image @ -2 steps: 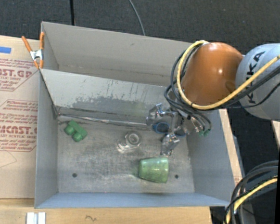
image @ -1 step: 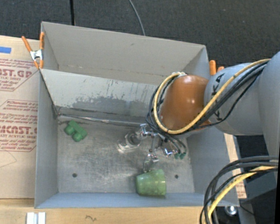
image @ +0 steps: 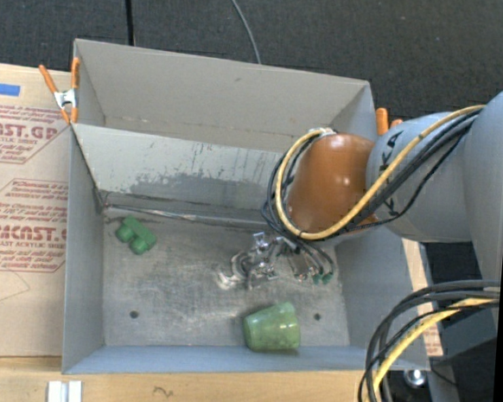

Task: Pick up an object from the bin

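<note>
My gripper (image: 258,262) hangs low over the bin floor right of the middle, below the arm's orange cover. A pale green cup (image: 273,328) lies on its side near the front wall, just in front of the gripper and apart from it. A small dark green piece (image: 322,278) shows at the gripper's right side, partly hidden by the metal parts. A small whitish bit (image: 225,279) lies on the floor at the gripper's left; I cannot tell whether it belongs to the gripper.
A green lumpy toy (image: 134,235) lies alone at the far left of the floor, near the back slope. The arm comes in over the right rim and covers the back right corner.
</note>
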